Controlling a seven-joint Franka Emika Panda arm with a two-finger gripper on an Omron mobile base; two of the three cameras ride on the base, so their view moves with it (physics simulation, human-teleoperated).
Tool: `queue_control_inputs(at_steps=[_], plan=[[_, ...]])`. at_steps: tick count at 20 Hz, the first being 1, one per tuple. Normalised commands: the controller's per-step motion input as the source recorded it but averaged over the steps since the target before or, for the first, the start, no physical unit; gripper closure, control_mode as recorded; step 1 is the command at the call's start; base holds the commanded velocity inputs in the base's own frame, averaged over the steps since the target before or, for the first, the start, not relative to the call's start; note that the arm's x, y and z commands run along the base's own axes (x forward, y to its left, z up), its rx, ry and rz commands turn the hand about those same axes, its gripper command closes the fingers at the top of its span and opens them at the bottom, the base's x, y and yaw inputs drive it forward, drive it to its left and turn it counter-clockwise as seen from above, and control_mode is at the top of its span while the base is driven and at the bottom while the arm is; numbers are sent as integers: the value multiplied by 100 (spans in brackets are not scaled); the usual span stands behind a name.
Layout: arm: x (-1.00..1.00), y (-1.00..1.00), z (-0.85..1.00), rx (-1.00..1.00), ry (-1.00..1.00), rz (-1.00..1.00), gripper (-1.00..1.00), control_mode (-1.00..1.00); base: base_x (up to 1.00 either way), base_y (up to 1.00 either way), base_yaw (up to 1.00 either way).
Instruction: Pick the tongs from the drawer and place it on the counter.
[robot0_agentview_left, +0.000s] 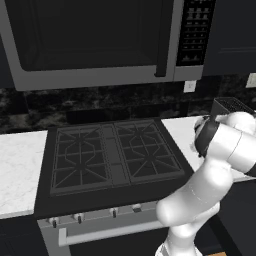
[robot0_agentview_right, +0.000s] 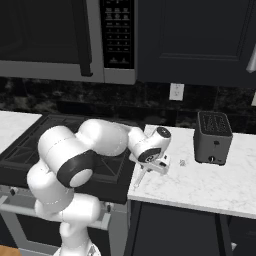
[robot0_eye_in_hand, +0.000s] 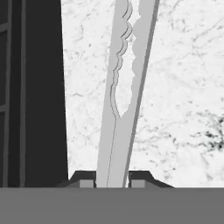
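Note:
The tongs (robot0_eye_in_hand: 127, 87) are a long pale silver-grey utensil with scalloped ends, running up from between my finger tips in the hand view. My gripper (robot0_eye_in_hand: 113, 180) is shut on their handle end. Behind them lies the white marble counter (robot0_eye_in_hand: 183, 78). In the right base view my gripper (robot0_agentview_right: 152, 167) hangs over the counter's (robot0_agentview_right: 200, 185) left front corner, with the tongs (robot0_agentview_right: 140, 178) slanting down from it toward the counter's front edge. Whether they touch the counter I cannot tell.
The black gas stovetop (robot0_agentview_right: 25, 145) borders the counter on the left, seen also as a dark band (robot0_eye_in_hand: 35, 87) in the hand view. A dark toaster (robot0_agentview_right: 214, 137) stands at the back right, a small speck (robot0_agentview_right: 182, 162) beside it. A microwave (robot0_agentview_left: 95, 40) hangs above the stove.

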Motion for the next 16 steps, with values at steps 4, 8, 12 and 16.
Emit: queue_control_inputs(at_steps=[4, 8, 12, 16], plan=[[42, -35, -57, 4, 0, 0, 100, -100, 0, 0, 0], [45, -5, -36, 0, 0, 0, -100, -100, 0, 0, 0], [12, -8, 8, 1, 0, -1, -100, -100, 0, 0, 0], [-9, 0, 47, -1, -8, 0, -100, -100, 0, 0, 0]])
